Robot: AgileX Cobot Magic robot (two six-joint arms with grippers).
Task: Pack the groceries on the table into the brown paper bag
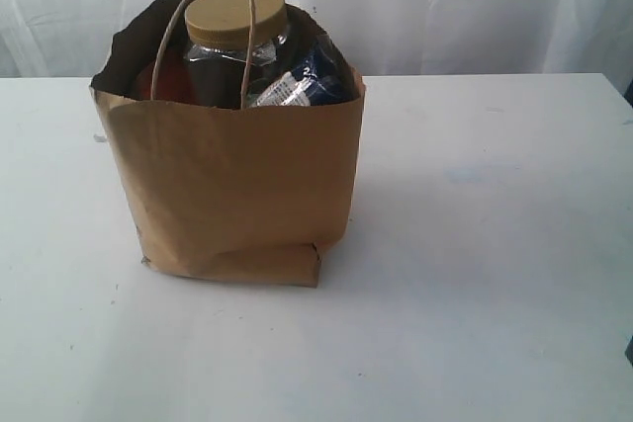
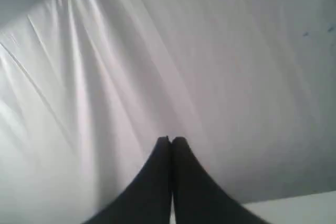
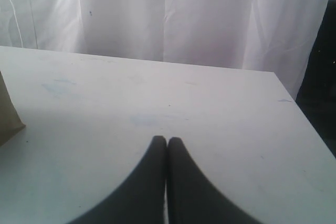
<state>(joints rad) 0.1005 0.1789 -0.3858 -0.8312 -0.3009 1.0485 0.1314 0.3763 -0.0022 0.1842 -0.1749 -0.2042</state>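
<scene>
The brown paper bag (image 1: pixel 232 185) stands upright on the white table (image 1: pixel 475 274), left of centre. Groceries fill it: a clear nut jar with a gold lid (image 1: pixel 235 17) rises above the rim, something orange-red (image 1: pixel 163 81) shows to its left, and a blue-white packet (image 1: pixel 302 81) to its right. One loop handle (image 1: pixel 198 7) arches over the jar. Neither gripper appears in the exterior view. My left gripper (image 2: pixel 170 140) is shut and empty, facing a white curtain. My right gripper (image 3: pixel 167 140) is shut and empty above the table, with a corner of the bag (image 3: pixel 8 119) at the view's edge.
A white curtain (image 1: pixel 445 7) hangs behind the table. The table's far edge (image 3: pixel 157 61) and its right corner (image 3: pixel 275 74) show in the right wrist view, with dark space beyond the corner.
</scene>
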